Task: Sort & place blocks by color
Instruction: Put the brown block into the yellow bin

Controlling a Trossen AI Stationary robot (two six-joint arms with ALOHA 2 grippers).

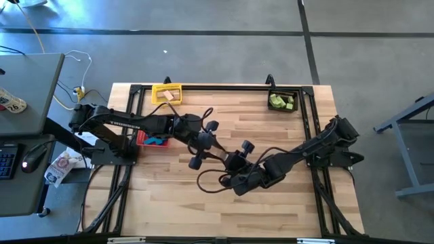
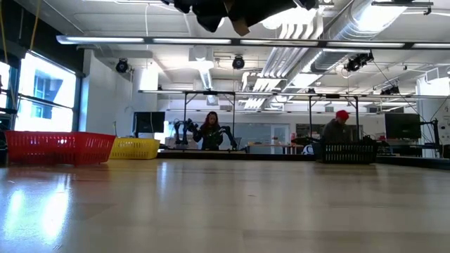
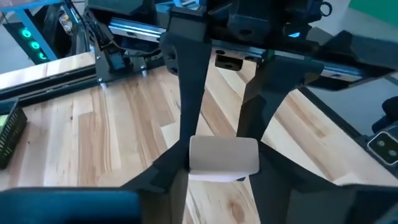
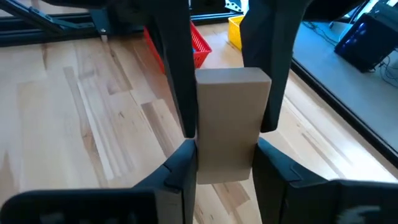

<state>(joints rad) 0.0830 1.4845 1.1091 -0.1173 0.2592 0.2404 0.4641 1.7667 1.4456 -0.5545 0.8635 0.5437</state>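
A tan wooden bar block [image 4: 231, 118] is held between both grippers, well above the middle of the table. It also shows in the left wrist view [image 3: 224, 152] and at the top of the low view [image 2: 241, 27]. My left gripper [image 1: 213, 150] reaches in from the table's left and is shut on one end. My right gripper [image 1: 226, 160] reaches in from the right and is shut on the other end. The fingertips of the two grippers meet along the block's sides. My left gripper pinches the block's two side faces between its fingers at the end nearer to it [image 3: 205, 169]. The fingers come about level from the table's left, along the block. The block is lifted clear of the table. My right gripper pinches the same two side faces at the block's other end [image 4: 217, 168]. The fingers come about level from the table's right, along the block. The block spans from one gripper to the other, clear of the table.
A yellow basket [image 1: 167, 93] with tan blocks stands at the far edge. A black basket [image 1: 283, 102] with green blocks stands at the far right. A red basket [image 1: 152, 140] with blue blocks lies under my left arm. People sit in the room beyond the table.
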